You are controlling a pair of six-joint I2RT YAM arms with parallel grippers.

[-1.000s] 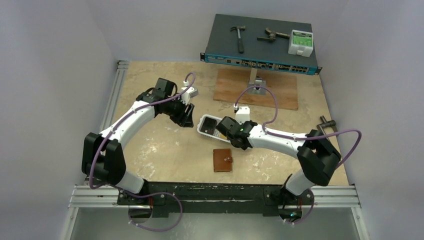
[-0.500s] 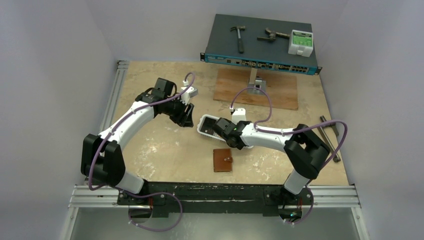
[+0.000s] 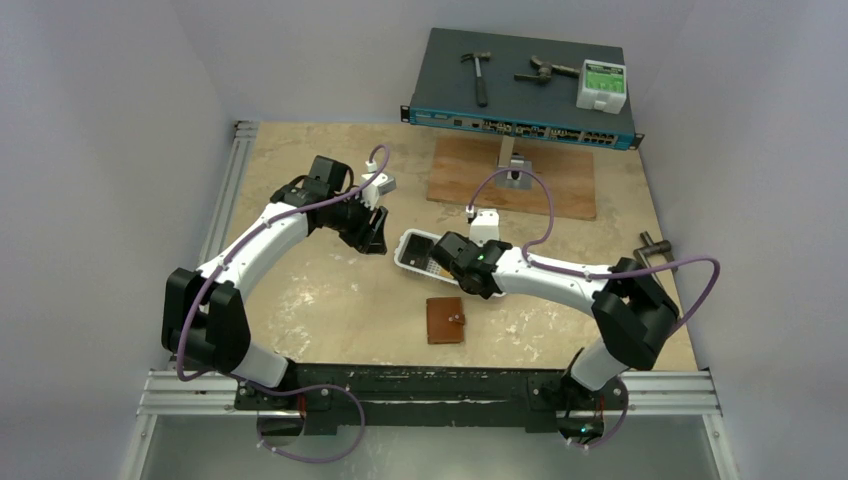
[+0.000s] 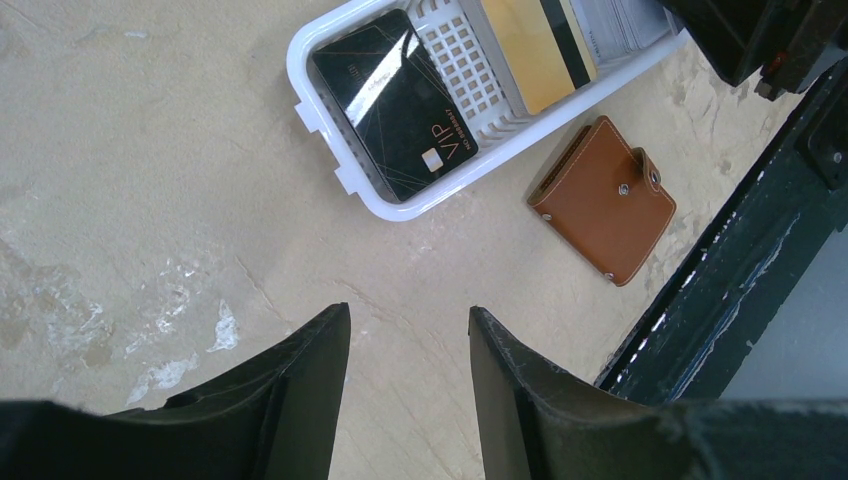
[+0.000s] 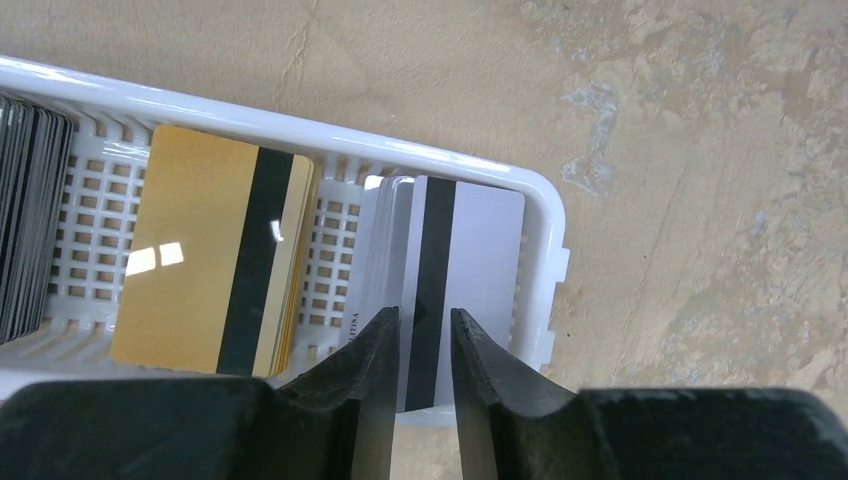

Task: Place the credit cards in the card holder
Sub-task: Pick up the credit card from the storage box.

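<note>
Top external view gives you the tray in the middle of the table. The wallet lies folded just near of it, not touching, with its snap tab fastened.

Your right gripper hangs over the tray's right end. Its fingers are only a narrow slit apart above the grey cards, and the black stripe of the top card shows through the gap. Nothing is clamped.

Left of that stack in the tray lie the gold cards, then a black card at the left end. Every card you can see is in the tray.

Your left gripper sits over bare table to the left of the tray, fingers well apart and holding nothing.
</note>
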